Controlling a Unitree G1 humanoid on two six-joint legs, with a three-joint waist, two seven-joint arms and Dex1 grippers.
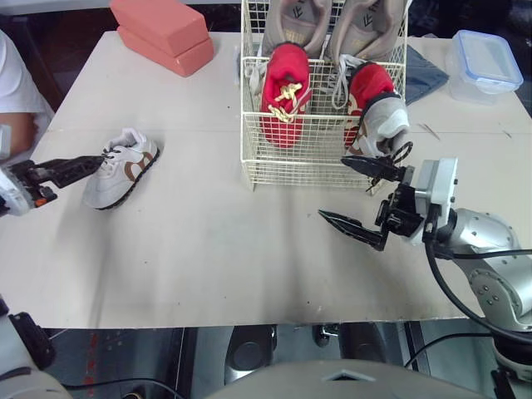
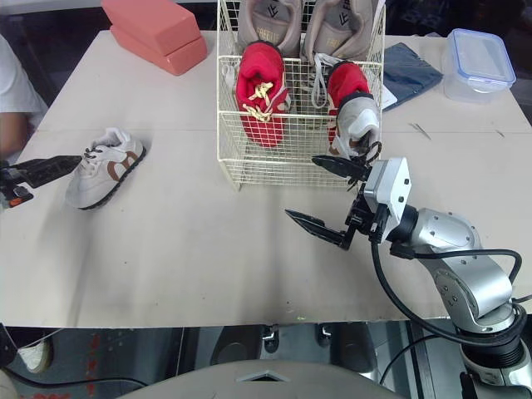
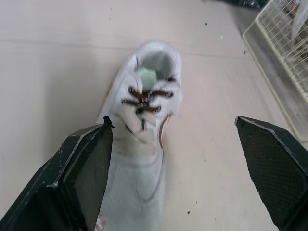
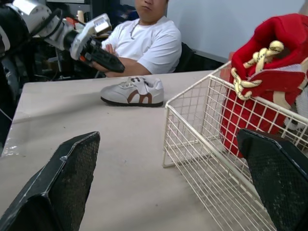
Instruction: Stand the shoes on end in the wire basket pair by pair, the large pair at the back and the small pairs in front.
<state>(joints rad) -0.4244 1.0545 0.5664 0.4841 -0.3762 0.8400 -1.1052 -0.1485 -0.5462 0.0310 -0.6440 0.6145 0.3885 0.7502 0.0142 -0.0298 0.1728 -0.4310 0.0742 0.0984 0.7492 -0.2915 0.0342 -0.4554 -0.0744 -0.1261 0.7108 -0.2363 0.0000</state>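
The left gripper is spread wide, its fingers either side of the toe end of a white shoe; whether they touch it I cannot tell; the right gripper hangs open and empty just before the right front corner of the wire basket. All sit on a pale table; a person in a white shirt sits at its left edge. The white shoe lies on its sole, well left of the basket, toe toward the robot, heel away and slightly toward the basket. In the basket two red shoes stand on end in front, two grey shoes behind. Pink blocks lie far left; a dark cloth and a lidded plastic box far right.
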